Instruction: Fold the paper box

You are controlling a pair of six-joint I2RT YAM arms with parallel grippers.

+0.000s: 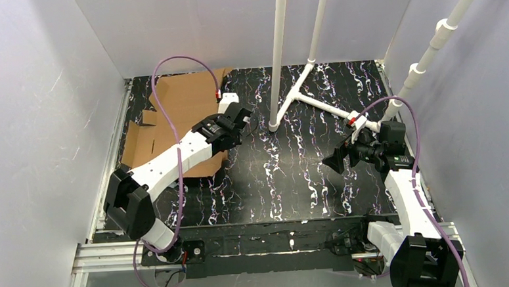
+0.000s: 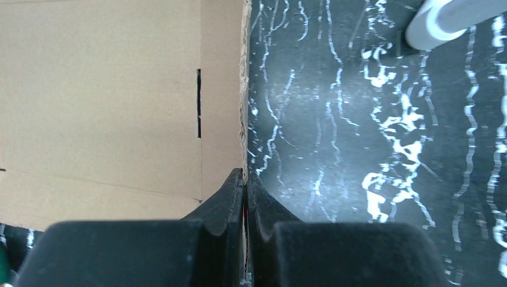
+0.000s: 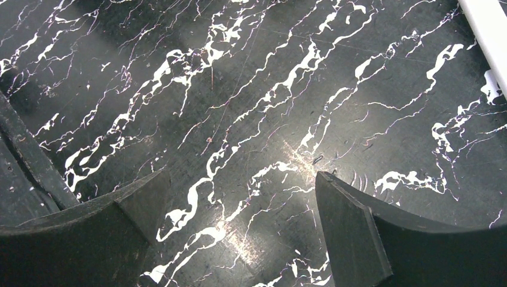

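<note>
The black marbled tabletop (image 1: 287, 188) fills mid-frame. The paper box (image 1: 187, 98) is at upper left, its right edge held up off the table. The left claw (image 1: 239, 116) is closed, its tips at the box's right edge. The right claw (image 1: 330, 160) gapes wide at centre-right.

A black tabletop (image 1: 293, 181) veined with white marbling is enclosed by plain grey walls (image 1: 32, 96). A white PVC pipe frame (image 1: 279, 57) is stood on it toward the far side, its foot laid flat. A jointed white pipe (image 1: 434, 42) is seen slanting along the right wall. An aluminium rail (image 1: 106, 255) is fixed along the near edge.
</note>
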